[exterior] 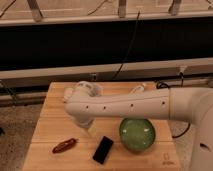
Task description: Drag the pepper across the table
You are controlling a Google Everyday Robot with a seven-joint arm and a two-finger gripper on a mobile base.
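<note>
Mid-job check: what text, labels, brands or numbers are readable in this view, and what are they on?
Logo mark on the table corner beside the green bowl: too blurred to read.
Arm, pepper, phone: no text visible.
The gripper, unmarked as far as shows, hangs over the table between pepper and phone.
</note>
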